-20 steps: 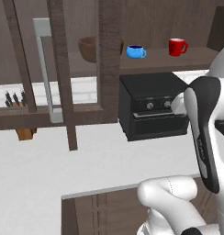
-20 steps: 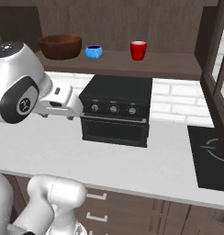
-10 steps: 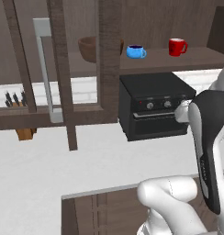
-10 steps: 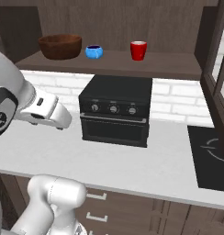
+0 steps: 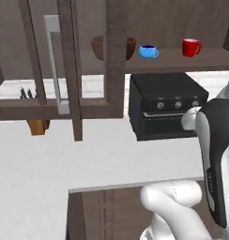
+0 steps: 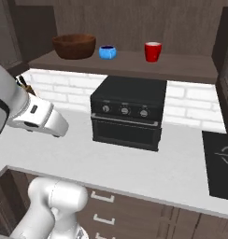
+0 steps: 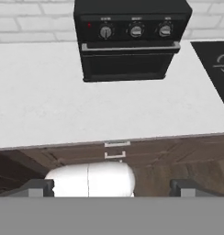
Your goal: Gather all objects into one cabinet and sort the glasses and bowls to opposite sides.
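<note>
On the cabinet shelf (image 6: 181, 70) stand a wide brown wooden bowl (image 6: 74, 45), a squat blue cup (image 6: 107, 52) and a red mug (image 6: 153, 51), in that order from left to right. The left base view shows the bowl (image 5: 129, 46) partly behind the frame of the open glass door, with the blue cup (image 5: 148, 51) and red mug (image 5: 191, 47) to its right. My gripper (image 7: 113, 188) is open and holds nothing. Its fingertips (image 7: 40, 187) stand wide apart. It is held well back from the shelf, looking down over the counter.
A black toaster oven (image 6: 127, 112) sits on the white counter (image 6: 64, 149) under the shelf. The open glass door with its grey bar handle (image 5: 55, 65) hangs at the left. A knife block (image 5: 36, 126) stands behind it and a dark cooktop (image 6: 221, 158) lies at the right.
My arm has swung back and down, away from the toaster oven and toward the base. The bowl, cup and mug on the shelf have stayed in place.
</note>
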